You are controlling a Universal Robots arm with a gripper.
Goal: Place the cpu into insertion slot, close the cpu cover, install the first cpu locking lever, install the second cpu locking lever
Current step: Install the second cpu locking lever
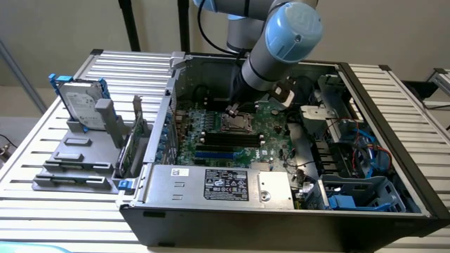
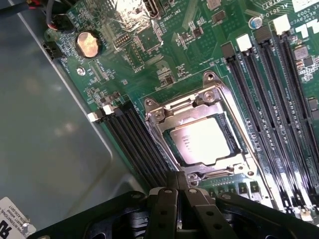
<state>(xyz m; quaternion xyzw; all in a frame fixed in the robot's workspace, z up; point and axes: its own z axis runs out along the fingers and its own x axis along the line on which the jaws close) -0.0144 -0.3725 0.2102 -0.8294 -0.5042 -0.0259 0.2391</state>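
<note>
In the exterior view, the gripper (image 1: 232,112) is seen lowered into the open computer case (image 1: 393,158), directly above the insertion slot (image 1: 235,124) on the green circuit board (image 1: 271,150). In the wrist view, the cpu (image 2: 204,141) is seated in the insertion slot (image 2: 225,130), framed by the cpu cover (image 2: 164,112) lying closed around it. The gripper (image 2: 178,191) is closed with nothing held, just beside the cover's edge.
</note>
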